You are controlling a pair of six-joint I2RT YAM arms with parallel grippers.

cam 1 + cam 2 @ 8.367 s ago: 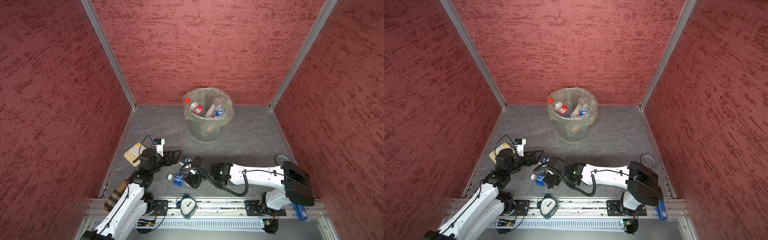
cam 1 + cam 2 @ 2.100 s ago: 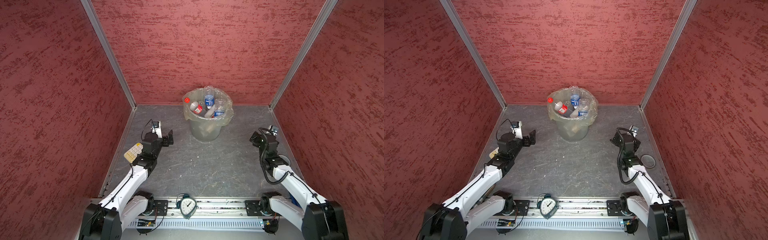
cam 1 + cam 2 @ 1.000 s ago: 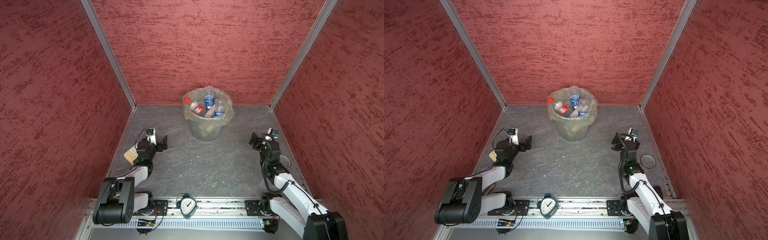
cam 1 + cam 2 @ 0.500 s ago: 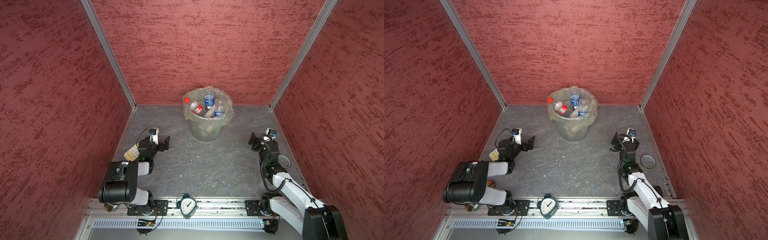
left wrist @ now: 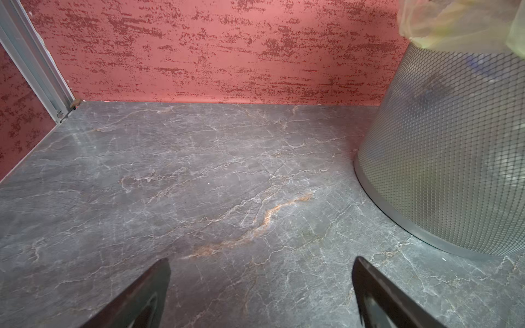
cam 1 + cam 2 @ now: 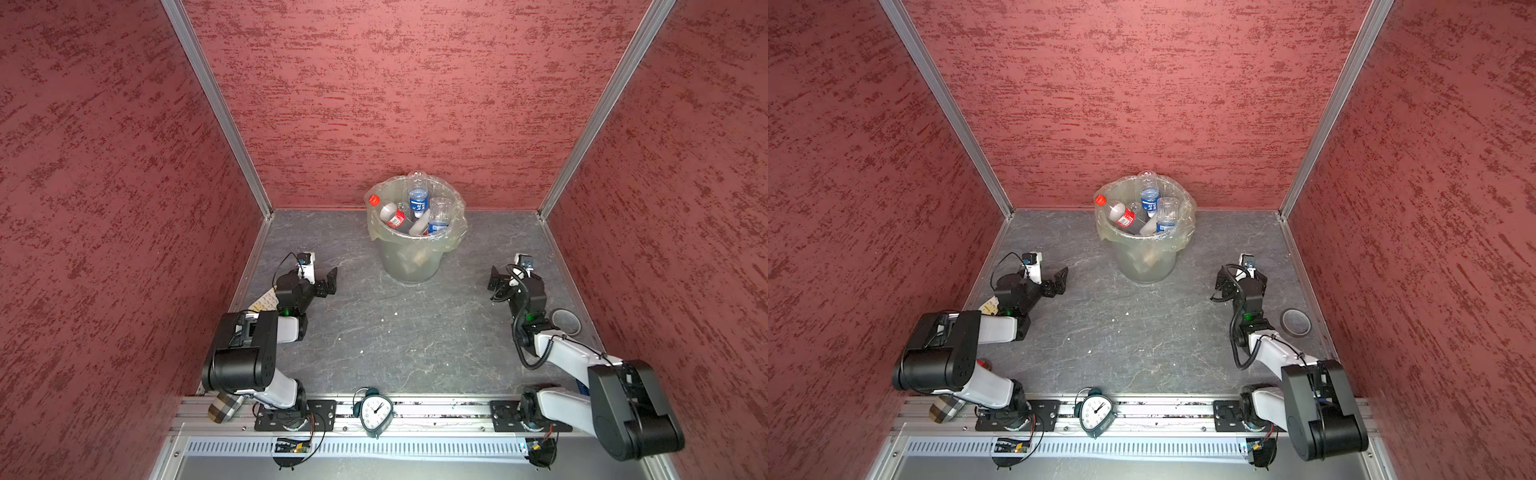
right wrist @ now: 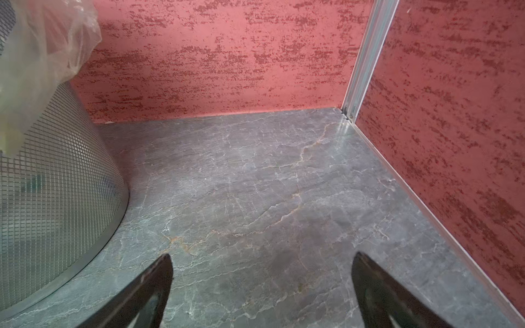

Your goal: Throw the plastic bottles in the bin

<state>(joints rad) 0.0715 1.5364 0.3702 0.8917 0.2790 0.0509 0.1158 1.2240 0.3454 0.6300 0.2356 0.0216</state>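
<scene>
Clock on the front rail, bottom centre in both top views. Left arm folded low at lower left. Left jaws spread wide and empty, only bare bench between them in the left wrist view. Calculator partly hidden under that arm. Right arm at lower right, right jaws also wide apart and empty. Grey disc just beside it. Bin upright mid-frame at the bench's far end, well apart from both arms. Bottles piled inside it, red-cap bottle leaning on the rim.
</scene>
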